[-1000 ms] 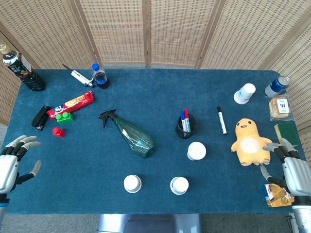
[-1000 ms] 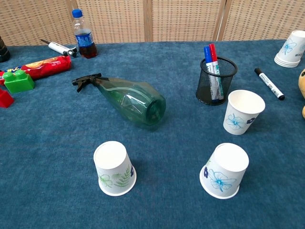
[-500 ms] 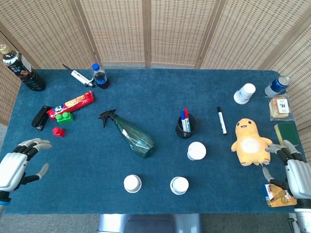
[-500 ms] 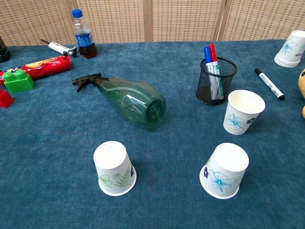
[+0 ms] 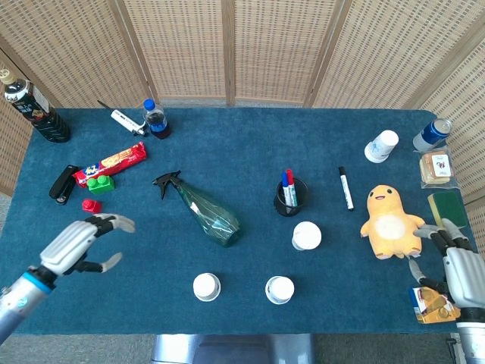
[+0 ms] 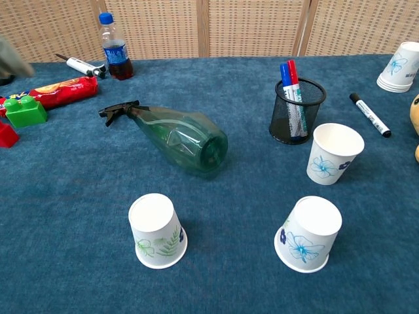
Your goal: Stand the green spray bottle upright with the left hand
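Left hand (image 5: 76, 244) now moved in from the near-left edge over the worktop (image 5: 250, 152), fingers (image 5: 114, 222) spread, holding nothing. Green spray bottle (image 5: 204, 210) unmoved, lying on its side mid-worktop, well right of that hand. Reach begun, grasp not yet. Right hand (image 5: 458, 269) idle near-right, fingers apart.

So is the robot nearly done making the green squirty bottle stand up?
Not yet. Nothing is done: the green spray bottle lies on its side on the table. The left hand is open, apart from the bottle, holding nothing. Reaching, gripping and standing it up are all left.
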Robot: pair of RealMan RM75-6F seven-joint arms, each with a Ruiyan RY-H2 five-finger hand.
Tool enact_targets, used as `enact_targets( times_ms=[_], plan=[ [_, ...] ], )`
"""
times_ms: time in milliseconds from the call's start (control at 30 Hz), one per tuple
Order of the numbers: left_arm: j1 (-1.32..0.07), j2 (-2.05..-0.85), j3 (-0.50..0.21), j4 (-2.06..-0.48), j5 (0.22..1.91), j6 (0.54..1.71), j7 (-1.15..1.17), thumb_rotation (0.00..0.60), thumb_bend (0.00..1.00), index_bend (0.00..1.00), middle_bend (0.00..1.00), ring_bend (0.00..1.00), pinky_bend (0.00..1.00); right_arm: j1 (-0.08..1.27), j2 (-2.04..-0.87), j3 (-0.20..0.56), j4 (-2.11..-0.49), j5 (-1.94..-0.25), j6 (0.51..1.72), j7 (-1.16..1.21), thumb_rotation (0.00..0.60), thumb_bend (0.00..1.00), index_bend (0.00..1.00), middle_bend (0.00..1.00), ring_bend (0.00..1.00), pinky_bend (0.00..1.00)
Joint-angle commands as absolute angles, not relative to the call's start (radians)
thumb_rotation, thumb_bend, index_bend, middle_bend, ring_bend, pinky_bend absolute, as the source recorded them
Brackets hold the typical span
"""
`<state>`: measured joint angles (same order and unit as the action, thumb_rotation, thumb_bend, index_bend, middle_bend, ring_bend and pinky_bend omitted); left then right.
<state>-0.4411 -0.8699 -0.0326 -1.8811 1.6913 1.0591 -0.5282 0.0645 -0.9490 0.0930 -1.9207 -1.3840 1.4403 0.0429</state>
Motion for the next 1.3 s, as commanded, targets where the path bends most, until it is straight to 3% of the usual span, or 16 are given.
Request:
enact_targets(
  times_ms=[33,367,567,900,1300],
  plan=[
    [-0.550,-0.905,-0.052,-1.851,1.725,0.965,-0.671,0.600,0.45,0.31,0.30,0.25,0.21,0.063,-0.951,0.094,-1.918,-1.376,1.441,0.040,0.600,0.39,0.30,0.27,0.09,0.17],
    [-0.741,-1.015,-0.064,-1.785,1.761,0.851,-0.906,0.600,0.45,0.32,0.29,0.25,0.22,0.055,-0.949,0.096,-1.908,-1.362,1.446,0.050,0.600,0.39,0.31,0.27,0.09,0.17],
    [-0.850,-1.116,-0.103,-1.742,1.685,0.766,-0.988,0.600,0.45,0.30,0.28,0.23,0.21,0.047,-0.944,0.095,-1.906,-1.367,1.455,0.061,0.600,0.39,0.31,0.27,0.09,0.17],
    [-0.999,-1.229,-0.144,-1.617,1.589,0.618,-0.982,0.600,0.45,0.30,0.27,0.21,0.21,0.016,-0.924,0.088,-1.915,-1.371,1.493,0.068,0.600,0.39,0.31,0.27,0.09,0.17],
    [-1.124,-1.371,-0.101,-1.479,1.577,0.493,-1.006,0.600,0.45,0.30,0.27,0.21,0.21,-0.006,-0.916,0.085,-1.931,-1.374,1.514,0.066,0.600,0.39,0.31,0.27,0.10,0.17]
  ],
)
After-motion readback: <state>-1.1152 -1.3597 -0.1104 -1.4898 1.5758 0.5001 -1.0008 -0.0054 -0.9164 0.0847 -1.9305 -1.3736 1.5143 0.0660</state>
